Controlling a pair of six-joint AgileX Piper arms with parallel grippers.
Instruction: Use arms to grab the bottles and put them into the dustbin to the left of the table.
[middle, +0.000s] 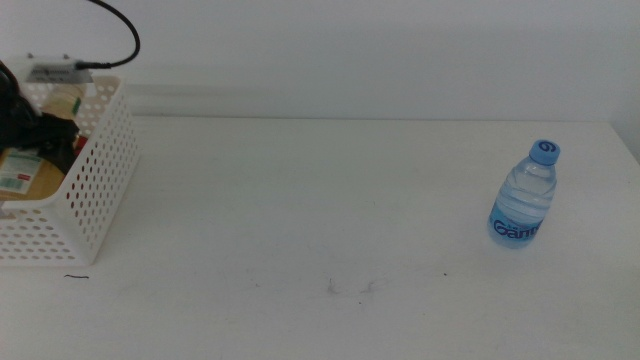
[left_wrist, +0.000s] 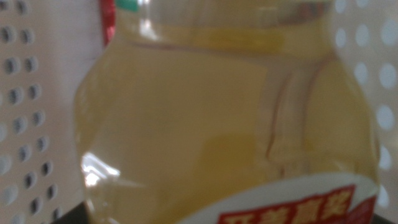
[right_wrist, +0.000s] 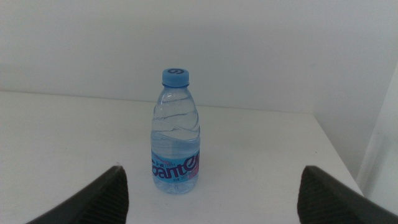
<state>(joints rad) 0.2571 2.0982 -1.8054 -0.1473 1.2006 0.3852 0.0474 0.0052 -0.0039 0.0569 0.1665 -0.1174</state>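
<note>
In the middle view, the dustbin (middle: 95, 190) is standing at the left edge of the table (middle: 330, 210). The left gripper (middle: 35, 130) is reaching down inside it, holding the yellow-liquid bottle (middle: 30, 170). The water bottle (middle: 524, 197) is standing upright far to the right, well apart from the dustbin.

In the left wrist view, the yellow-liquid bottle (left_wrist: 211, 118) is filling almost the whole picture, with the lattice wall (left_wrist: 25, 124) behind it; the claw is closed on it.

In the right wrist view, the right gripper (right_wrist: 211, 193) is spread wide and released, and the water bottle (right_wrist: 176, 134) is standing in front of it, untouched.
</note>
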